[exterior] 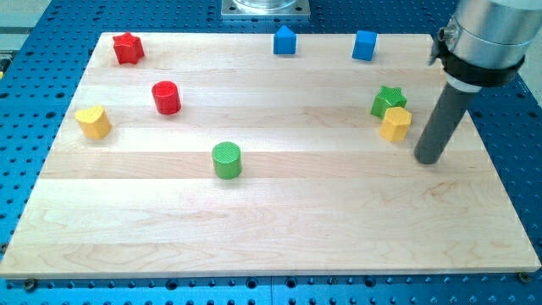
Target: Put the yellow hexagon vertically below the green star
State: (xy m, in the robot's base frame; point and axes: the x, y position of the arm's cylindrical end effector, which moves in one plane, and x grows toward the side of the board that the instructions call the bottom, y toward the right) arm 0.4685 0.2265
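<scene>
Yellow hexagon block [395, 124] touching green star block [387, 101], just below and to the view's right of it. My tip [428, 158] just right of the hexagon, slightly lower, apart. No gripper; no readable writing anywhere.

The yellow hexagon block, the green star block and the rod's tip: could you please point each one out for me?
yellow hexagon block [395, 123]: camera view, on its top face.
green star block [388, 101]: camera view, on its visible top.
my tip [429, 158]: camera view, at the rod's very lower end, to the view's right of both blocks.
</scene>
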